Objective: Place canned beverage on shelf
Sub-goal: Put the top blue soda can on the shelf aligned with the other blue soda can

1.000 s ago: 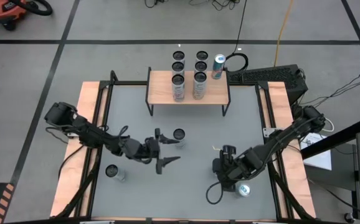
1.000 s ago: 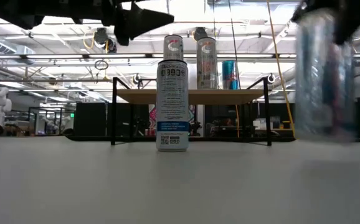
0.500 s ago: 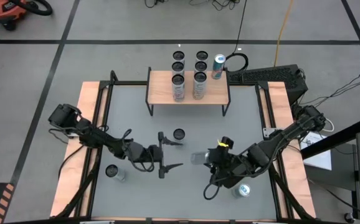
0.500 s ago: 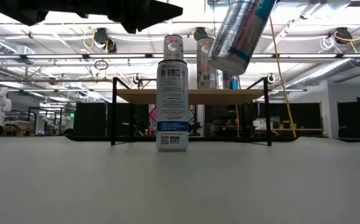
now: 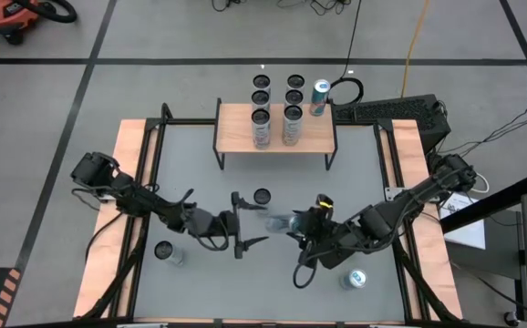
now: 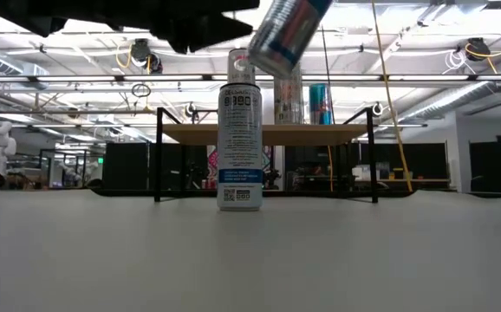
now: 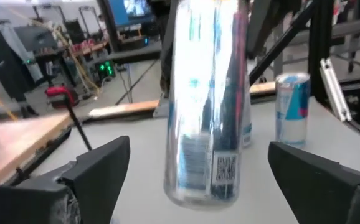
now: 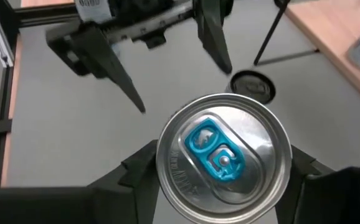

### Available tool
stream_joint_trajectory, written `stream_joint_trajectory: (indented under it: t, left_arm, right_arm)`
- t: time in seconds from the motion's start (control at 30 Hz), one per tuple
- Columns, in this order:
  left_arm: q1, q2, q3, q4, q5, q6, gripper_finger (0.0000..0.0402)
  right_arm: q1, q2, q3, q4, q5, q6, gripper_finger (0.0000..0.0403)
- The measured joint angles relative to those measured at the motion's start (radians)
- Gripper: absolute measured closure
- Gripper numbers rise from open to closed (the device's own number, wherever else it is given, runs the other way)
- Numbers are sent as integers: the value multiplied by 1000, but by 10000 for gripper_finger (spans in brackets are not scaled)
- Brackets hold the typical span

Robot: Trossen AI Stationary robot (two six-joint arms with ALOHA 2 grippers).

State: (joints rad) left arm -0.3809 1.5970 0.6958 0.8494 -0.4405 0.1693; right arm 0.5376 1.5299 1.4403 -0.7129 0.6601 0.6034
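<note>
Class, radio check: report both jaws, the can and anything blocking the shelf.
Right gripper shut on silver can, carried tilted above the table. Left gripper open, facing it. Upright can stands between them and shelf.

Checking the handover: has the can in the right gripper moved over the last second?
Yes. In the high view the right gripper has carried its can leftward, from right of the table's middle toward the open left gripper.

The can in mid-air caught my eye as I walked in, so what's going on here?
The right claw holds a silver and blue can tilted above the middle of the table. The left claw waits beside it, open and empty. Several cans already stand on the shelf at the far edge, and three cans stand on the table.
</note>
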Motion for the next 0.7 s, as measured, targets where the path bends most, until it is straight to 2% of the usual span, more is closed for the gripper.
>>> stream_joint_trajectory:
  t: [0.4, 0.53, 0.7]
  left_arm:
    - [0, 0, 0, -47, -42, -32, 29]
    - [0, 0, 0, -44, -95, -32, 57]
    - [0, 0, 0, -40, -112, -31, 116]
  right_arm:
    - [-41, 0, 0, 155, -1, -159, 217]
    - [-47, 0, 0, 187, -5, -190, 216]
    - [-49, 0, 0, 194, -5, -194, 216]
